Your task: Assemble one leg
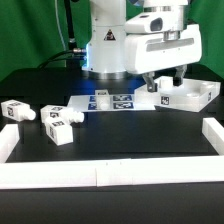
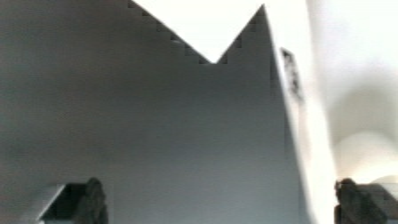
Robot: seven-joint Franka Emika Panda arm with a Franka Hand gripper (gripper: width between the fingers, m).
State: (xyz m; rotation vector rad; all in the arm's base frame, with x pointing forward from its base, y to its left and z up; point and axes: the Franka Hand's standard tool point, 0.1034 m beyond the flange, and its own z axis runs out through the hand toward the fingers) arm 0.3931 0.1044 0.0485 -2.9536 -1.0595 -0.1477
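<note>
- A black table (image 1: 120, 140) is shown, edged by a low white wall (image 1: 100, 176) along its near side and both ends.
- The white arm (image 1: 112, 40) is seen at the far side, reaching toward the exterior view's right.
- The gripper (image 1: 165, 82) is held at the left end of a white tray (image 1: 203, 96), which lies at the exterior view's right. Whether the tray is touched cannot be told.
- In the wrist view, the fingertips (image 2: 71, 200) are seen wide apart, with dark table and a white tray wall between them. Nothing is gripped.
- Three legs are laid on the table at the exterior view's left, well apart from the gripper.
- The left leg (image 1: 15, 110) is placed by the wall. The middle leg (image 1: 50, 113) is set further right, and the near leg (image 1: 62, 130) just beside it.
- Black-and-white tags are carried on the legs' faces.
- The marker board (image 1: 110, 100) is laid flat between the legs and the tray.
</note>
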